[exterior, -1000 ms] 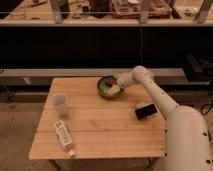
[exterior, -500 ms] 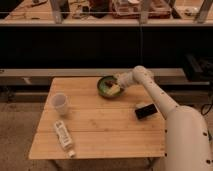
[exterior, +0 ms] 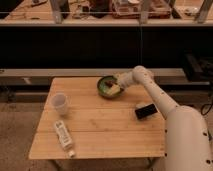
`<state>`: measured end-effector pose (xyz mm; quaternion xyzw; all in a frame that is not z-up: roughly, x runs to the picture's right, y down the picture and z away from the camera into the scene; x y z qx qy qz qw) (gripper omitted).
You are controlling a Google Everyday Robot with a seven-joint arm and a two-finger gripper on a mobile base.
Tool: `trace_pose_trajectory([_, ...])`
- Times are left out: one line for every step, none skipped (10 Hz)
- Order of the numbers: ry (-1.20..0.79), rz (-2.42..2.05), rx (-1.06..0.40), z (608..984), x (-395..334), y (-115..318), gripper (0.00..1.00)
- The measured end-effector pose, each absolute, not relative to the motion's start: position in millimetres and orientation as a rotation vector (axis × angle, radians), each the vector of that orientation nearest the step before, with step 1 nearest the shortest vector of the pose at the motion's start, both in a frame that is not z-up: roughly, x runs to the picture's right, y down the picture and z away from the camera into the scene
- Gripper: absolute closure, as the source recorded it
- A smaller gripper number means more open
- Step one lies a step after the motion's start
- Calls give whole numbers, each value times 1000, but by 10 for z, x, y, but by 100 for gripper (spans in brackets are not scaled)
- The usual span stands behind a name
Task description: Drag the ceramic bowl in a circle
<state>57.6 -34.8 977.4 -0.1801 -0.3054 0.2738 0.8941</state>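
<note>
Gripper at the bowl's right rim

We see the bowl [exterior: 100, 85] at the far edge of the table [exterior: 112, 132], a little right of the middle. It is round, shallow and dark green, with reddish-brown bits inside. Our gripper [exterior: 116, 87] reaches in from the right and sits at the bowl's right side; it is wide open, but whether it is clamped on the rim we cannot tell. A cup [exterior: 60, 103] stands well apart to the left, a bottle [exterior: 63, 134] lies near the front left, and a black block [exterior: 146, 111] lies under the arm [exterior: 155, 95]
</note>
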Motion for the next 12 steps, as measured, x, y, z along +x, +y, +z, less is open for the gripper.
trace_pose_trajectory([-633,568,-373,9774,576,-348,20])
trace_pose_trajectory([-633,568,-373,9773,576,-349,20])
trace_pose_trajectory([-633,568,-373,9774,577,-349,20])
trace_pose_trajectory([-632,566,-373,9771,577,-351,20])
trace_pose_trajectory([-629,560,-374,9755,582,-354,20])
trace_pose_trajectory([-615,534,-388,9696,608,-319,20])
trace_pose_trajectory([-600,504,-407,9616,635,-271,20])
trace_pose_trajectory([-573,456,-433,9474,692,-198,20])
trace_pose_trajectory([-542,412,-459,9325,727,-127,20])
trace_pose_trajectory([-510,378,-476,9247,765,-46,20])
trace_pose_trajectory([-484,347,-481,9208,794,14,20])
trace_pose_trajectory([-458,317,-483,9180,825,75,20])
